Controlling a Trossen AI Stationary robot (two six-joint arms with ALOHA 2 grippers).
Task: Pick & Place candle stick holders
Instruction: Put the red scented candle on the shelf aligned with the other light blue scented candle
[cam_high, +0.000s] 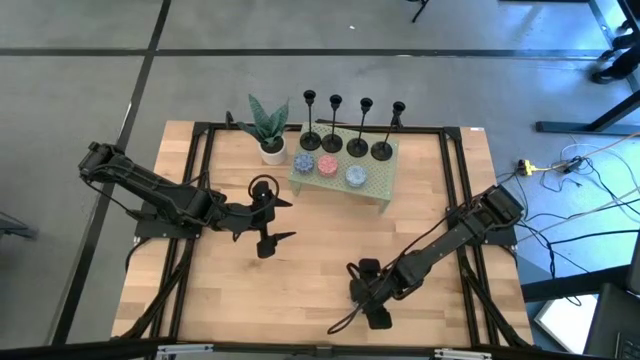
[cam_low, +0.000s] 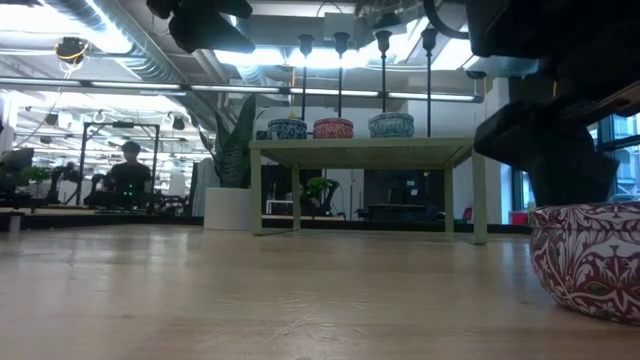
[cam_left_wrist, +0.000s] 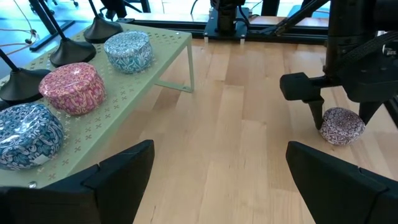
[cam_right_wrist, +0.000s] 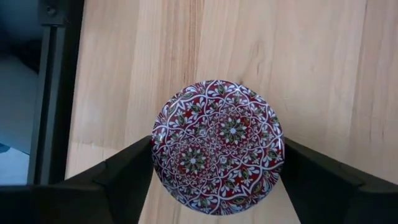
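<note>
All four candle stick holders (cam_high: 346, 130) stand upright in a row along the far edge of the small green stand (cam_high: 380, 185), behind three patterned tins (cam_high: 328, 166), so all appear placed already. The right gripper (cam_high: 372, 300), near the counter's (cam_high: 300, 260) front edge, straddles a red patterned round tin (cam_right_wrist: 217, 146) (not a holder), jaws wide with the pads just beside its sides; contact is hard to judge. The left gripper (cam_high: 268, 218) hovers mid-counter, jaws wide and empty. Most of the picking job seems done.
</note>
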